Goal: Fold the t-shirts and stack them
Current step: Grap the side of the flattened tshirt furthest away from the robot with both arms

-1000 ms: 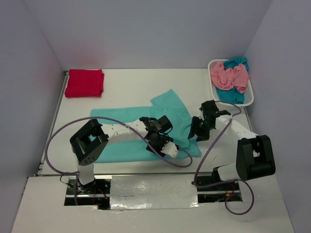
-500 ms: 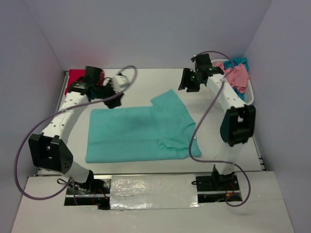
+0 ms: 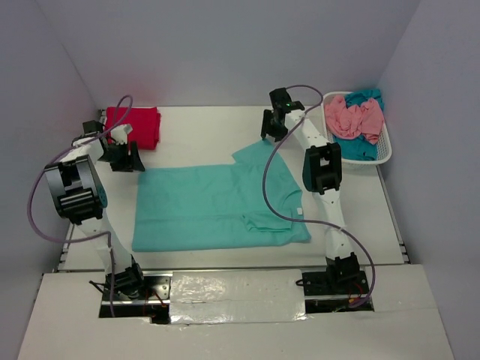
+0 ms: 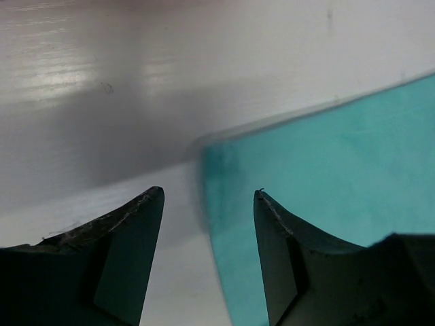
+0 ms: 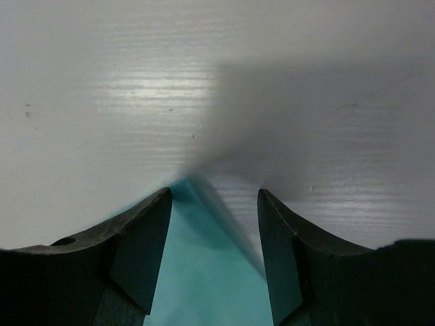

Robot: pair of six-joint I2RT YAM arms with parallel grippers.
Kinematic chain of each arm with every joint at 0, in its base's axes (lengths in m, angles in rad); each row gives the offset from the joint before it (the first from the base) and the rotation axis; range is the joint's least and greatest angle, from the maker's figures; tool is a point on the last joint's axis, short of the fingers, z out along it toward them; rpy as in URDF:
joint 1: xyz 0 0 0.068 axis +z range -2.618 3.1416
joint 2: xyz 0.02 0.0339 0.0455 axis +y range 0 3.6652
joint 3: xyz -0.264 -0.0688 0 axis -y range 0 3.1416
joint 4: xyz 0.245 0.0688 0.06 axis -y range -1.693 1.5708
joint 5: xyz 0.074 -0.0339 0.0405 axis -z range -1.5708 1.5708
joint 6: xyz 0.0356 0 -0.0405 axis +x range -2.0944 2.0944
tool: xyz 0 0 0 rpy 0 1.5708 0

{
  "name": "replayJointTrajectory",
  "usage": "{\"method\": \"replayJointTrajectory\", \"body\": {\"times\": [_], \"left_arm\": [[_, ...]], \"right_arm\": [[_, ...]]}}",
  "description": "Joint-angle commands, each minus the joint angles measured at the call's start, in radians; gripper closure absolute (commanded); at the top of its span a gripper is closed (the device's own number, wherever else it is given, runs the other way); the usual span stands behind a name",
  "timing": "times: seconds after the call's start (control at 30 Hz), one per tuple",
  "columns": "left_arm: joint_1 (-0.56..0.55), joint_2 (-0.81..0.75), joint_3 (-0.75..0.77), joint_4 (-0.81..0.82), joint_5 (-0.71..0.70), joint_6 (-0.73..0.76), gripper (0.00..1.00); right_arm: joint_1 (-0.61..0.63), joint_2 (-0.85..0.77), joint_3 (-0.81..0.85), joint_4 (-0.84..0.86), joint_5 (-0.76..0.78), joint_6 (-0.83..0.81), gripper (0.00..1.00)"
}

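Overhead, a mint-teal shirt (image 3: 217,206) lies flat, near side folded in, front down the middle of the white table (image 3: 202,131), one sleeve pointing to the far side. A crimson shirt (image 3: 132,127) sits folded at the far left corner. At far right, a white basket (image 3: 385,150) holds a crumpled pink shirt (image 3: 352,118) on a darker teal shirt (image 3: 354,148).

I have both arms reached out to the far side of the mint-teal shirt. The left gripper (image 4: 208,197) hangs over the shirt's far-left corner, jaws parted and holding nothing; the cloth edge runs in under the gap. The right gripper (image 5: 214,193) straddles the tip of the far sleeve, also parted and empty.

What worries me: in both wrist views only a sliver of cloth sits between the fingers. If I close as placed, I judge a jaw could pinch bare table, or catch one thin layer that slips free on the lift. An uneven lift would skew the fold. The left arm is just beside the folded crimson shirt, so a sideways drift could nudge it out of shape.

Room to move: bare table lies beyond the right gripper toward the back wall, and between both grippers. The left side is tight against the table's edge; the basket stands near the right arm's outer side.
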Motion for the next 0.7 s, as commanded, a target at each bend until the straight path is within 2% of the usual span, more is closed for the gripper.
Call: {"method": "replayJointTrajectory", "body": {"times": [0.0, 0.13, 0.27, 0.3, 0.43, 0.57, 0.6, 0.67], "left_arm": [[-0.001, 0.079, 0.075, 0.000, 0.046, -0.082, 0.32], [0.001, 0.137, 0.075, 0.043, 0.052, -0.111, 0.32], [-0.001, 0.168, 0.071, 0.022, 0.092, -0.088, 0.32], [-0.005, 0.174, 0.069, 0.017, 0.101, -0.077, 0.33], [-0.014, 0.171, 0.054, -0.001, 0.132, -0.053, 0.39], [-0.028, 0.159, 0.038, -0.023, 0.130, -0.039, 0.44], [-0.034, 0.160, 0.037, -0.026, 0.137, -0.036, 0.46], [-0.050, 0.168, 0.035, -0.037, 0.155, -0.037, 0.59]], "right_arm": [[0.028, 0.029, 0.105, -0.027, 0.051, -0.058, 0.39], [0.074, 0.042, 0.048, -0.029, 0.073, -0.106, 0.37], [0.074, 0.066, 0.042, -0.054, 0.027, -0.067, 0.43], [0.071, 0.065, 0.040, -0.052, 0.018, -0.067, 0.55], [0.072, 0.039, 0.019, -0.018, 0.011, -0.066, 0.84], [0.071, 0.004, -0.033, 0.009, 0.011, -0.066, 1.00], [0.072, -0.016, -0.051, 0.017, 0.011, -0.066, 1.00], [0.071, -0.036, -0.075, 0.029, 0.011, -0.064, 1.00]]}}
